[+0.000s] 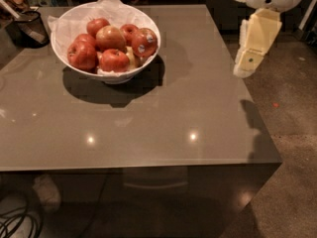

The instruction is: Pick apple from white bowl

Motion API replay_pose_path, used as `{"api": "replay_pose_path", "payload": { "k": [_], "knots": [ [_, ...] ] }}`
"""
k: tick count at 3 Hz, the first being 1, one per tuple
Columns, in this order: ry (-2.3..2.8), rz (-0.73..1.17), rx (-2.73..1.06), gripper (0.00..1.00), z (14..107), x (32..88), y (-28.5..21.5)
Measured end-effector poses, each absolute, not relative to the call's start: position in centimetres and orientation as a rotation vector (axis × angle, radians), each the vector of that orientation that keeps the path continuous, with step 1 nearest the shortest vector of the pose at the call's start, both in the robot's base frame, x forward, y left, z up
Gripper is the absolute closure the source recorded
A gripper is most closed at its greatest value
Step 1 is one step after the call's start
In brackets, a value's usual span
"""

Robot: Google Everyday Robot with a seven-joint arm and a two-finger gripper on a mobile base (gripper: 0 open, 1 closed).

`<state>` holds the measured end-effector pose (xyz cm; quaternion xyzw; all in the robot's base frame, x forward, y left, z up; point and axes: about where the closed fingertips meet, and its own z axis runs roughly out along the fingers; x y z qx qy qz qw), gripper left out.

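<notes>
I see what seems to be the claw point(247, 63) beside the desk point(188, 108), well apart from the stickered apple point(144, 42) in the white bowl point(111, 77); it is spread open.

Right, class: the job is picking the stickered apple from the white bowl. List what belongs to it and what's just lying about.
Job:
bowl
stickered apple, at its right side
claw, off to the right of the table, apart from the bowl

Lying about:
other apples
mesh cup, back left
cables on the floor
</notes>
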<state>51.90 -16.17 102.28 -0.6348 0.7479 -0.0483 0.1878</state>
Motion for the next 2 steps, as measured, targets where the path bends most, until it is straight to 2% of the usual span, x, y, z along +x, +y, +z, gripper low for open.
{"api": "replay_pose_path", "payload": {
  "k": [1,2],
  "knots": [
    [2.088,-0.143,-1.779,0.00,102.4,52.3,-15.9],
    [2.039,-0.152,-1.798,0.00,102.7,54.7,-12.7]
  ]
}}
